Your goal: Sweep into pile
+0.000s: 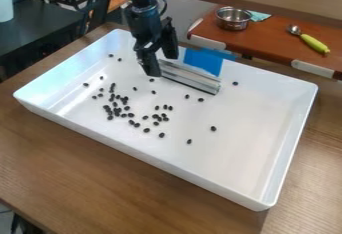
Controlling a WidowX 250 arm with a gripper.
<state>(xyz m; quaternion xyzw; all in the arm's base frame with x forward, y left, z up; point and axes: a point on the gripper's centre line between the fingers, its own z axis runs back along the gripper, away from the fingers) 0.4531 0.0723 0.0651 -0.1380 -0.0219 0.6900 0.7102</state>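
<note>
The black gripper (160,64) hangs over the back part of the white tray (150,155), left of the middle of its far side. Against its lower right is the left end of a grey sweeping bar (190,78), which slants down to the right, its lower edge at or just above the tray floor. A blue piece (203,62) rises behind the bar. Small black beans (117,110) lie in a loose cluster in front of the gripper, left of the tray's middle. Stray beans lie around them, among them one bean (213,128) toward the right and another bean (235,83) near the far side.
The tray's raised walls surround the work area on a brown wooden table (87,168). Behind it, a red-brown board (267,40) holds a metal bowl (233,18) and a spoon with a green handle (314,43). A dark surface (40,33) is at the upper left.
</note>
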